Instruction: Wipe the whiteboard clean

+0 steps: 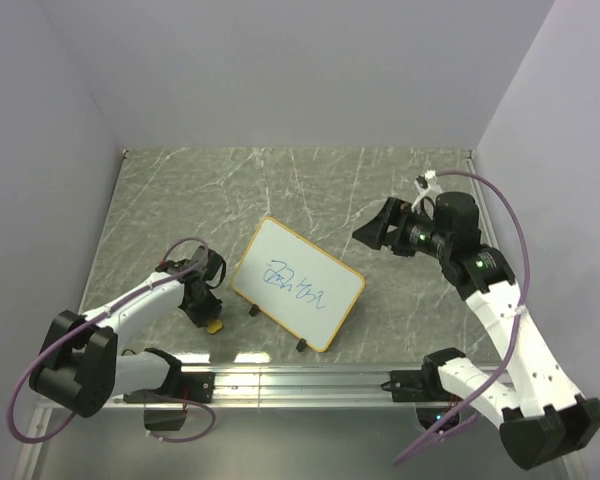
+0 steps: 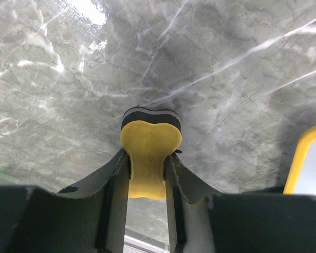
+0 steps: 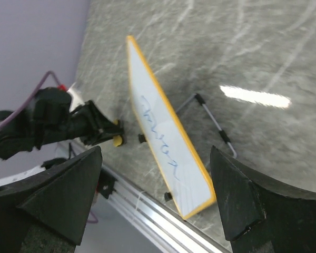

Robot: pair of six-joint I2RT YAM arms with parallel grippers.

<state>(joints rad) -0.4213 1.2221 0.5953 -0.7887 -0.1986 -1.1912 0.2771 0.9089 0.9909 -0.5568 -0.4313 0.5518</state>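
Note:
The whiteboard (image 1: pixel 298 283) stands tilted on two black feet in the middle of the table, yellow-rimmed, with blue scribbles on its face. In the right wrist view the whiteboard (image 3: pixel 168 142) is seen at a slant, and its rim (image 2: pixel 303 158) shows at the right of the left wrist view. My left gripper (image 1: pixel 205 312) (image 2: pixel 148 163) sits low on the table left of the board, shut on the waist of a yellow bone-shaped eraser (image 2: pixel 150 134) (image 1: pixel 213 326) with a black felt underside. My right gripper (image 1: pixel 375 232) (image 3: pixel 155 153) hovers open to the right of the board, holding nothing.
A wire stand (image 3: pixel 216 124) props the board from behind. An aluminium rail (image 1: pixel 300 380) runs along the near table edge. Pale walls close in the left, back and right sides of the marbled table (image 1: pixel 310 190).

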